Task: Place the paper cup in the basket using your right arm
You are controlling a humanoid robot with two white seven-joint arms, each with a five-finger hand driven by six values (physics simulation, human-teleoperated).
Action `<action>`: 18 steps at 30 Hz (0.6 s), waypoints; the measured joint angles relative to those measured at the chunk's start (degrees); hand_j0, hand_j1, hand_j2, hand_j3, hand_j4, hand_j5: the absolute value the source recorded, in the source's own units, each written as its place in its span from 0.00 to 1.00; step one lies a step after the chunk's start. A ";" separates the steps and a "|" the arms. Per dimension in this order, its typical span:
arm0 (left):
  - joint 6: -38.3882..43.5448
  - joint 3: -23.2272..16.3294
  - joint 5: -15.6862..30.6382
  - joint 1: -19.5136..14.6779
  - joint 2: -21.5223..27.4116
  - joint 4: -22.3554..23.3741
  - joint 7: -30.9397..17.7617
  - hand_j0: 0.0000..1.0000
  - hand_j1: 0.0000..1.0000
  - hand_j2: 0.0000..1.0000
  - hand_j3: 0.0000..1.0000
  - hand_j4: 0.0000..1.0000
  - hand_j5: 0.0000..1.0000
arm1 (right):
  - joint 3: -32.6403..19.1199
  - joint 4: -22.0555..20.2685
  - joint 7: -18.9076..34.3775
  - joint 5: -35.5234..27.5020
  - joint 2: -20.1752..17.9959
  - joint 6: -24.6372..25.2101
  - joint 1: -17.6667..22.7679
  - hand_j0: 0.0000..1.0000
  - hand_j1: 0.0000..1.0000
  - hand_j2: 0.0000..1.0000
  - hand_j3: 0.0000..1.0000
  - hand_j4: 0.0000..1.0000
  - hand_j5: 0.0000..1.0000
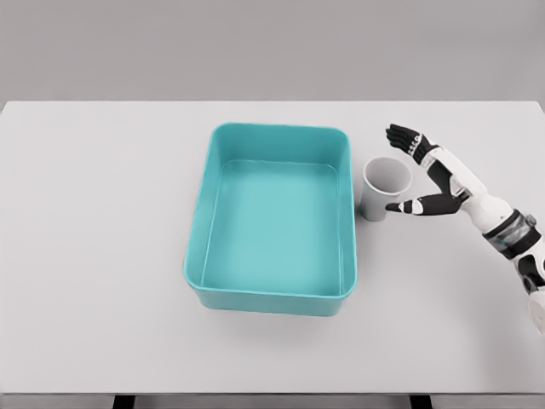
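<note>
— What is seen nearest?
— The teal basket (271, 294) is set on the white table (94, 256).
— And the paper cup (386, 187)?
— It is stood upright just right of the basket; the right hand (424, 175) is spread open around it, nothing gripped.

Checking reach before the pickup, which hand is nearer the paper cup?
Right. The right hand is open around the paper cup, just right of it; the left hand isn't in view.
</note>
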 measured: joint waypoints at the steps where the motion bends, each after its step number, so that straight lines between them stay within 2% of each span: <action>1: 0.00 0.00 0.00 -0.09 0.00 0.00 0.00 1.00 1.00 1.00 1.00 1.00 1.00 | 0.19 0.34 0.00 0.02 0.03 -0.01 0.09 1.00 1.00 1.00 1.00 1.00 1.00; 18: 0.00 0.00 0.00 -0.09 0.00 0.00 0.00 1.00 1.00 1.00 1.00 1.00 1.00 | 1.82 5.29 -0.05 0.07 1.93 0.01 -1.40 1.00 1.00 1.00 1.00 1.00 1.00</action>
